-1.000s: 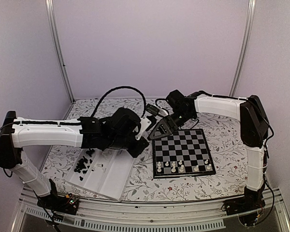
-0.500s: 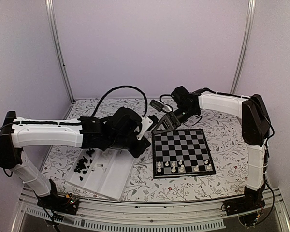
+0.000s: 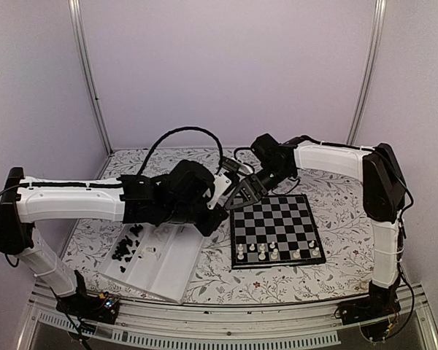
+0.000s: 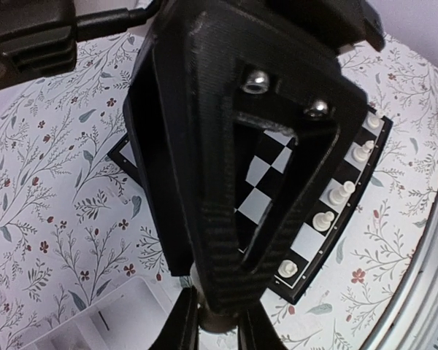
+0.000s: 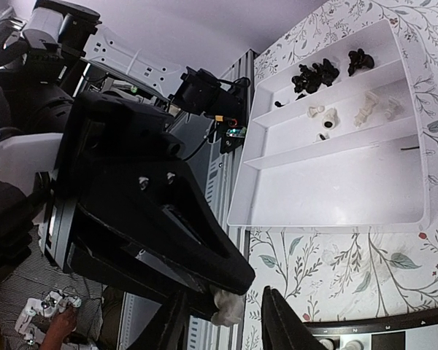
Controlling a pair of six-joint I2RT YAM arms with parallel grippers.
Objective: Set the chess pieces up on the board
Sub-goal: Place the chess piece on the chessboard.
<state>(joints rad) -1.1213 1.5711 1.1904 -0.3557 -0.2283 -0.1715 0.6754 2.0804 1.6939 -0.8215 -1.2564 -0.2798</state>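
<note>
Jaws of the left gripper (image 4: pixel 219 327) are pinched shut on a cream-white chess piece (image 5: pixel 228 308), which pokes out just past its black tip low in the right wrist view. The right gripper (image 5: pixel 226 299) has its two fingers spread to either side of that piece. A sliver of gap shows on one side, so it looks open around the piece rather than clamped. From overhead, the two grippers meet nose to nose near the middle of the picture, just beside the upper left corner of the board (image 3: pixel 285 215). The board lies flat on the flowered table (image 3: pixel 328 186), right of centre. Its far rows are bare, and a row of white pieces (image 3: pixel 263 251) stands along its lower edge. In the left wrist view the same row shows along the board's rim at the right of the frame, partly hidden behind the big black finger of the other arm. A white tray (image 3: pixel 168 270) sits at the lower left of the overhead picture, well apart from the board. Black pieces (image 3: pixel 124 250) are heaped at its left end. In the right wrist view, a few loose white pieces (image 5: pixel 350 109) lie in the tray's middle compartment, next to the one holding the black ones.
</note>
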